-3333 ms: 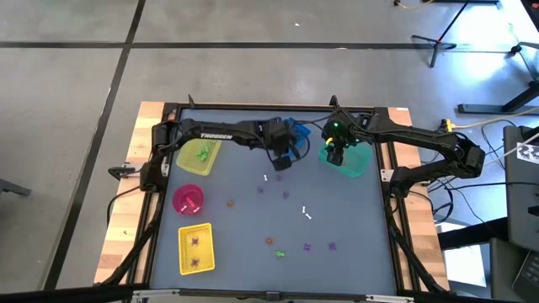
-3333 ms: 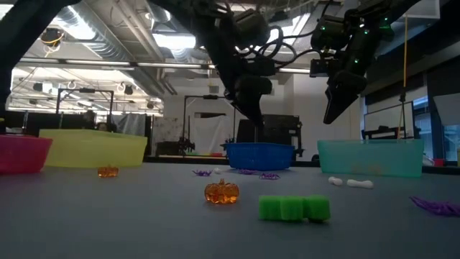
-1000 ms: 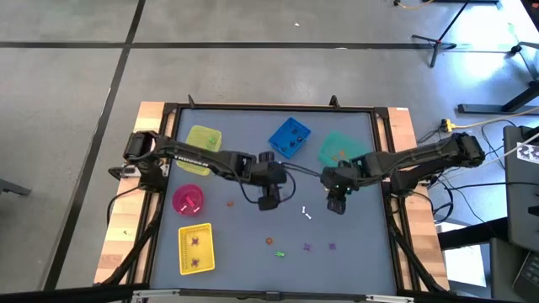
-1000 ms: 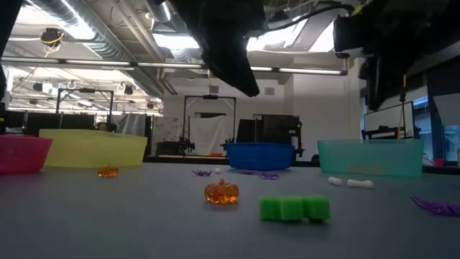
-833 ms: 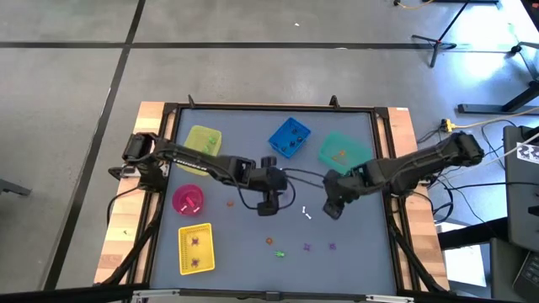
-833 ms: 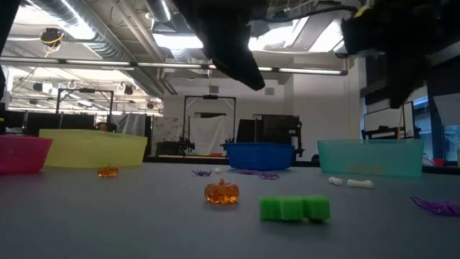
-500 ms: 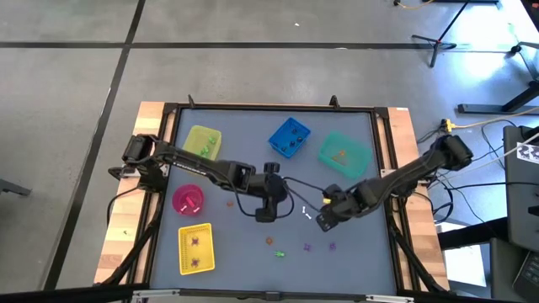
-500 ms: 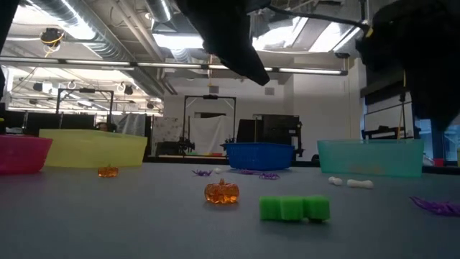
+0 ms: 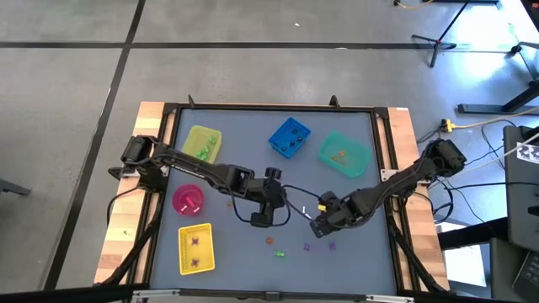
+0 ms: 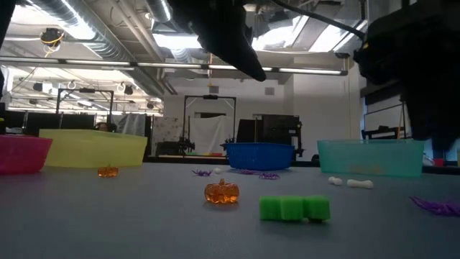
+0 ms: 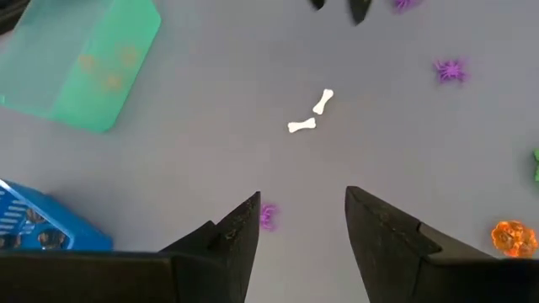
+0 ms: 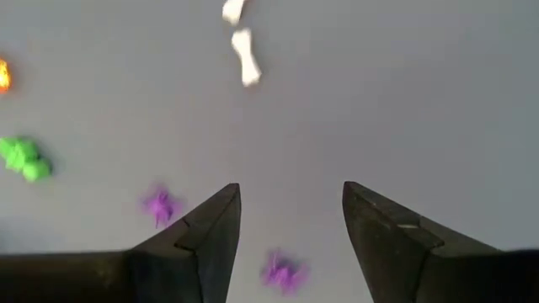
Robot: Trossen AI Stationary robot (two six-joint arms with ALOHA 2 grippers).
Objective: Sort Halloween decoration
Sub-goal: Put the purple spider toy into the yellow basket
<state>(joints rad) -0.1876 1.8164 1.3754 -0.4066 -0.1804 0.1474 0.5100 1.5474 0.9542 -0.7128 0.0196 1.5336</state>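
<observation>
The Halloween decoration lies scattered on the grey table: two white bones, an orange pumpkin, a green piece and purple spiders. My left gripper hovers open over the table's middle; a purple spider lies just beyond its fingers, and the bones lie farther off. My right gripper hovers open, pointing down, right of the bones, with purple spiders under it. Neither gripper holds anything.
Along the far side stand a yellow bin, a blue bin and a teal bin. A pink bowl and a yellow tray stand at the left. A small orange pumpkin lies near the bowl.
My right gripper has moved toward the table's near edge, coming down beside the bones, and has rolled about its own axis. My left gripper has drifted toward the near edge and rolled a little. The left has opened wider and the right stays open; the trinkets have not moved.
</observation>
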